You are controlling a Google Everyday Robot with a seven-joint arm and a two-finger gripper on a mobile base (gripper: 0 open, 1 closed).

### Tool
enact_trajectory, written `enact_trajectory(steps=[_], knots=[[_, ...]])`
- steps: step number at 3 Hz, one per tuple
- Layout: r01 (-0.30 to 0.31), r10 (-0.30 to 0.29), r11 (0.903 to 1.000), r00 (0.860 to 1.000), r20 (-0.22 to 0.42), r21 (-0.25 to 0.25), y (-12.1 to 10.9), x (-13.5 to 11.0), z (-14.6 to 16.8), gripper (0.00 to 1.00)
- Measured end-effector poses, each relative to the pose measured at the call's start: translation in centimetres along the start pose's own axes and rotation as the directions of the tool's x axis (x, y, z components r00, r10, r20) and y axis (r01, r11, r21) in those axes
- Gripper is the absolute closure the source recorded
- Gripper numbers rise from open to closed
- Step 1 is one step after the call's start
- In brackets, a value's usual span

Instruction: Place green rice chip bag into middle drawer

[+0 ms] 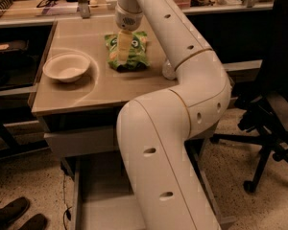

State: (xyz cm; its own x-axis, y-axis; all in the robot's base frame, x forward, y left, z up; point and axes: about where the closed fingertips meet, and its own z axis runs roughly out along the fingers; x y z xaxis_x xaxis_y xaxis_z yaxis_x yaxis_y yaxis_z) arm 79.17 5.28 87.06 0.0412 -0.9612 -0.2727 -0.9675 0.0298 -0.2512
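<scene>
Directly over green rice chip bag (140,49), gripper (124,55) pointing down, hold unclear.

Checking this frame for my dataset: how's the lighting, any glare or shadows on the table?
Camera view: warm, dim light; faint glare arc on the tabletop before the white bowl; dark shadow along the green rice chip bag, gripper directly over it; middle drawer shaded beneath the arm.
</scene>
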Motion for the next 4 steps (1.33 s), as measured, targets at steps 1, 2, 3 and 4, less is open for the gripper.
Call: enact_trajectory(steps=[1, 2, 3, 4], knots=[[0.012, -0.012, 0.9997, 1.0, 0.007, -0.021, 0.2, -0.6, 1.5, 0.0], [0.027, -0.026, 0.9988, 1.0, 0.01, -0.042, 0.4, -0.5, 3.0, 0.0], [0.065, -0.065, 0.9962, 0.998, 0.001, -0.057, 0.4, 0.4, 4.4, 0.0], [0.066, -0.066, 0.9971, 0.998, 0.012, -0.036, -0.1, 0.0, 4.9, 0.18]])
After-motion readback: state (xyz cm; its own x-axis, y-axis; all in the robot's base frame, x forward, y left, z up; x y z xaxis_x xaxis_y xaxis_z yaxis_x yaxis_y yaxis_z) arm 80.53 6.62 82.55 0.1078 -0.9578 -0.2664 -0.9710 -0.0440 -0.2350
